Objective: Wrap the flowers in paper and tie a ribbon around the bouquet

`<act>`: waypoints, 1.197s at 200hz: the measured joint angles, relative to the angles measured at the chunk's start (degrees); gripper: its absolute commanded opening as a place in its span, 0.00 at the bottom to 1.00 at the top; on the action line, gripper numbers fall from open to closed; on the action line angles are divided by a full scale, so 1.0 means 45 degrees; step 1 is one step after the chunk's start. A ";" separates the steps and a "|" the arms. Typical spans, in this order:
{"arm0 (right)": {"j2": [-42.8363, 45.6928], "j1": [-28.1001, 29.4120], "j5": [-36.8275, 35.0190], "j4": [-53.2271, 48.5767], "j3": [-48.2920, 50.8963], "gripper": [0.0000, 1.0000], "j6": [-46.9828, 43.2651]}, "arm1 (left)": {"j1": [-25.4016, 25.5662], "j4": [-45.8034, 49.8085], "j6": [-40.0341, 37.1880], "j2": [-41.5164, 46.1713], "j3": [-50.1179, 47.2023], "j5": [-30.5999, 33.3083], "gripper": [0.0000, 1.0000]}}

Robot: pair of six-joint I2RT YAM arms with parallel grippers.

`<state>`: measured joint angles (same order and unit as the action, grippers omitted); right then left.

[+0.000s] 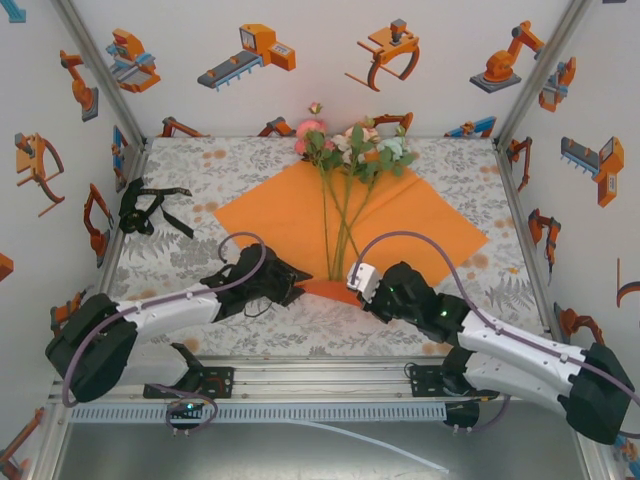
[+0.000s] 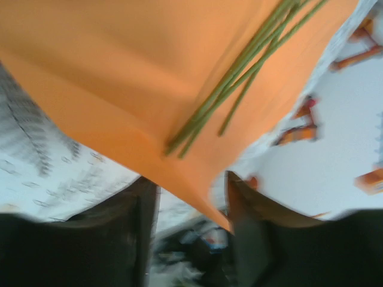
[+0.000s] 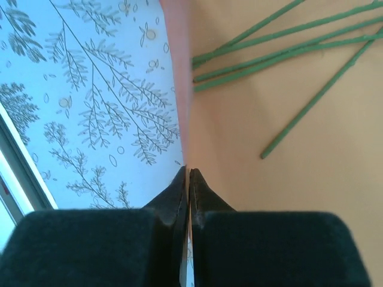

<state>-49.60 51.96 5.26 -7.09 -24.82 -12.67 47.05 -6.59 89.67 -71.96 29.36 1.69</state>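
Observation:
The orange paper (image 1: 270, 215) lies on the table like a diamond, its near part lifted up between the grippers. The flowers (image 1: 350, 150) rest on it, blooms at the far corner and stems (image 1: 340, 235) running to the near corner. My right gripper (image 1: 348, 287) is shut on the paper's near edge (image 3: 287, 119), beside the stem ends (image 3: 269, 54). My left gripper (image 1: 298, 285) stands open, and the paper's corner (image 2: 119, 78) hangs between its fingers (image 2: 140, 227), below the stems (image 2: 239, 78). The black ribbon (image 1: 150, 210) lies bunched at the far left, away from both grippers.
A leaf-patterned tablecloth (image 1: 450, 170) covers the table. White walls (image 1: 300, 90) printed with orange robot pictures close in the back and both sides. An aluminium rail (image 1: 320, 385) runs along the near edge between the arm bases.

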 measured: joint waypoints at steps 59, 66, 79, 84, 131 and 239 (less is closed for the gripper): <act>0.0413 0.0000 0.0947 -0.1564 -0.1404 0.00 0.0350 | 0.0962 0.2084 -1.2594 0.2409 0.2997 0.0078 0.91; 0.0481 0.0024 0.1161 -0.1778 -0.1501 0.00 0.0486 | 0.1234 0.2234 -1.3712 0.2579 0.3055 -0.0097 0.93; 0.0797 0.0121 0.1525 -0.2244 -0.1535 0.00 0.0636 | 0.2040 0.2647 -1.5781 0.2919 0.2987 -0.0393 0.98; 0.0952 0.0155 0.1603 -0.2404 -0.1535 0.00 0.0680 | 0.2317 0.2749 -1.6456 0.3031 0.2900 -0.0447 1.00; 0.2603 0.0189 0.1739 -0.3662 -0.1535 0.00 0.0850 | 0.3478 0.2895 -2.1182 0.3876 0.1083 -0.0738 0.97; 0.2608 0.0189 0.2482 -0.4998 -0.1549 0.00 0.0806 | 0.3439 -0.1141 -2.2824 0.0947 0.0112 -0.1321 0.35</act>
<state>-37.87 52.82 16.43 -29.58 -31.79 -9.04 62.52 -11.73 -13.04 -67.70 29.87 -4.25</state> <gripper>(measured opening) 0.003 0.485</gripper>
